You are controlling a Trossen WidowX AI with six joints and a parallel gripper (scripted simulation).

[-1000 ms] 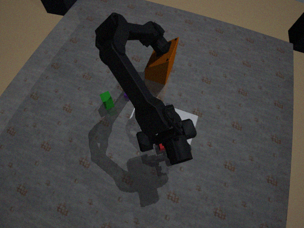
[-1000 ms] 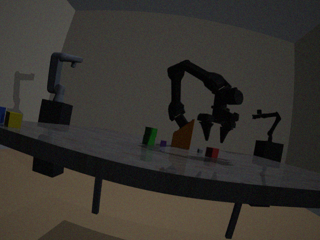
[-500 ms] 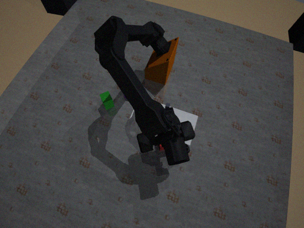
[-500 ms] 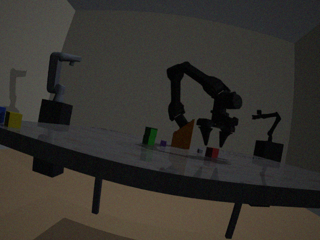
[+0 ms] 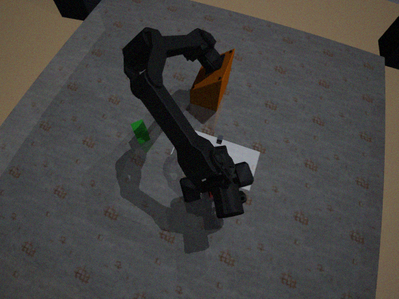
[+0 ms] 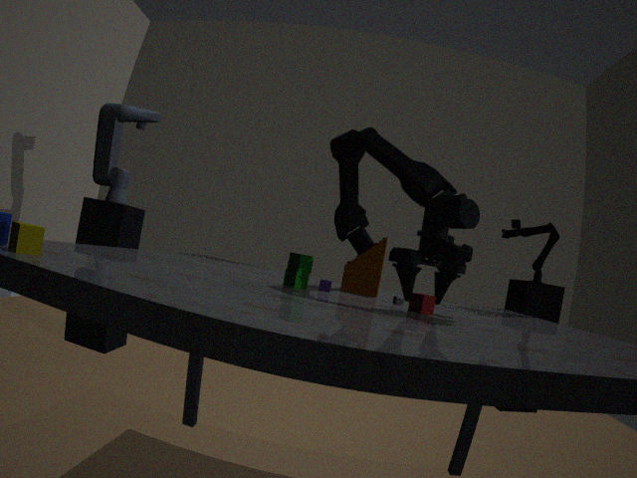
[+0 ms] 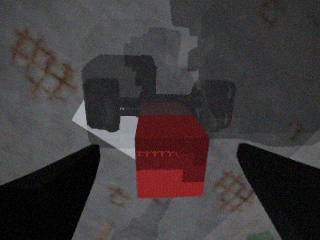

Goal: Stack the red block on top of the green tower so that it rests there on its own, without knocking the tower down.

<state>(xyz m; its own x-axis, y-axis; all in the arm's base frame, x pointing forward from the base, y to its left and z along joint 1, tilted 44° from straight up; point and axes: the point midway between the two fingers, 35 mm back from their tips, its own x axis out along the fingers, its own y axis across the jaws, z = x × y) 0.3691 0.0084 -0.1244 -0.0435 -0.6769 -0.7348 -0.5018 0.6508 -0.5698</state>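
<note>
The red block (image 5: 211, 194) (image 6: 422, 304) (image 7: 171, 160) sits on the table, mostly hidden by the arm in the top view. My gripper (image 6: 424, 301) (image 7: 170, 150) is open, pointing down, with its fingertips low on either side of the red block. In the wrist view there is a gap between the block and each finger. The fingertips are hidden in the top view. The green tower (image 5: 141, 131) (image 6: 298, 271) stands upright away from the gripper, to the left in the top and exterior views, its blocks slightly offset.
The orange wedge (image 5: 206, 96) (image 6: 362, 275) stands by the arm's base. A white sheet (image 5: 252, 158) (image 7: 127, 137) lies near the red block. A small grey block (image 5: 219, 139) (image 6: 397, 300) is near the sheet. A purple block (image 6: 324, 285) lies between the tower and wedge. A yellow block (image 6: 28, 239) is far left.
</note>
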